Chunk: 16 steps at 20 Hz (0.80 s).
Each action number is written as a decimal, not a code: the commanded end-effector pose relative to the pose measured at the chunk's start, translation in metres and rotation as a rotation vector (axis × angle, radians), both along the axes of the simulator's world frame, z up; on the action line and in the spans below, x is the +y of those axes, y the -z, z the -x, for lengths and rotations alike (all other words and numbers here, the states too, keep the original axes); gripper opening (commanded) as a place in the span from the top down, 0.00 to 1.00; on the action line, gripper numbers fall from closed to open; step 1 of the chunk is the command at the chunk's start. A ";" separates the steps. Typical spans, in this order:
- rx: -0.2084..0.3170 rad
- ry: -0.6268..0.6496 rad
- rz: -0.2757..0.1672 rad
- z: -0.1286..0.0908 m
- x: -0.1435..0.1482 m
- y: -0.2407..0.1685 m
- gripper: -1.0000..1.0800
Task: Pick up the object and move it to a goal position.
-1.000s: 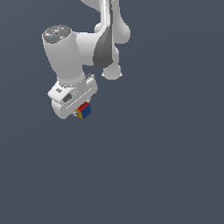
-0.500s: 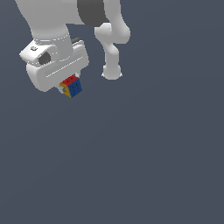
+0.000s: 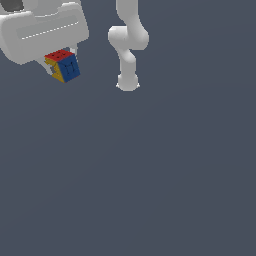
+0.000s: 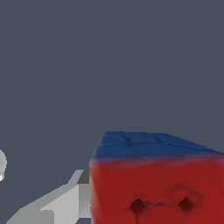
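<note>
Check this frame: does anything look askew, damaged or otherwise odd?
Nothing stands out. The cube sits tilted between the fingers of the gripper, near the exterior view's top left. The gripper's fingers are mostly hidden behind it, and no damage shows on it.

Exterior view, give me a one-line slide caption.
White claw holds the small red, blue and yellow cube at the exterior view's upper left.

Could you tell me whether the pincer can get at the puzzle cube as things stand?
Yes, it seems so: the pincer already appears shut on the cube, carried clear of the floor, with nothing else around it.
</note>
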State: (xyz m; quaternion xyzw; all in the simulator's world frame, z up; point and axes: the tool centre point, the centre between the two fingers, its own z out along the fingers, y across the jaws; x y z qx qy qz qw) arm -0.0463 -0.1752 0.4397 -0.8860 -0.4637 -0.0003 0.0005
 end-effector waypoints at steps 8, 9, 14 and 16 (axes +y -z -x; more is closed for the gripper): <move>0.000 0.000 0.001 0.003 -0.010 -0.048 1.00; 0.000 0.000 0.001 0.003 -0.011 -0.051 1.00; 0.000 0.001 0.001 0.003 -0.012 -0.057 1.00; 0.000 0.001 0.001 0.003 -0.012 -0.056 1.00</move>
